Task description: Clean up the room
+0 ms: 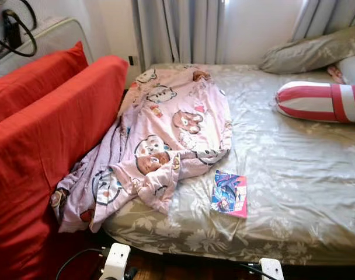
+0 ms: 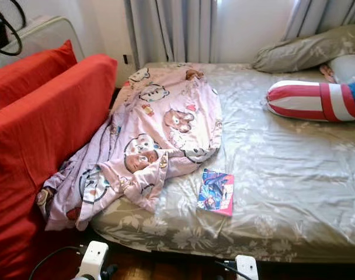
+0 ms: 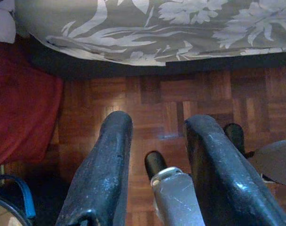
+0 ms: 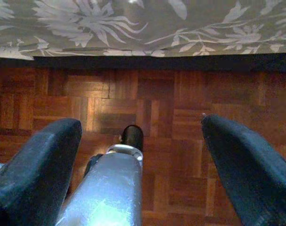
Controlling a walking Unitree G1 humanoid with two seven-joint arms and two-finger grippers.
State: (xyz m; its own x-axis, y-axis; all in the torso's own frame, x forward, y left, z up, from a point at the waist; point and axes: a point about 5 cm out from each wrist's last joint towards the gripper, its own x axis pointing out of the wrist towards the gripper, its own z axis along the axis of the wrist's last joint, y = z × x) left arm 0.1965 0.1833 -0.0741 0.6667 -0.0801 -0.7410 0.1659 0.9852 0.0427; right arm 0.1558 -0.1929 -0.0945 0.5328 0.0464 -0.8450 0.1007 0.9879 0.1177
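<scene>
A crumpled pink blanket (image 1: 166,134) with cartoon prints lies over the left side of the bed and hangs off its front left corner. A colourful thin book (image 1: 229,193) lies flat on the grey floral sheet (image 1: 294,175) near the front edge. Both arms hang low in front of the bed. In the left wrist view my left gripper (image 3: 158,120) is open over the wooden floor (image 3: 199,89), with nothing between its fingers. In the right wrist view my right gripper (image 4: 140,123) is wide open above the parquet, just short of the bed's edge (image 4: 133,28).
A red sofa back (image 1: 43,146) with a red cushion (image 1: 31,76) stands tight against the bed's left side. A red-and-white striped pillow (image 1: 320,100) and a grey pillow (image 1: 312,52) lie at the far right. Curtains (image 1: 177,29) hang behind. A black cable (image 1: 78,256) runs from each arm.
</scene>
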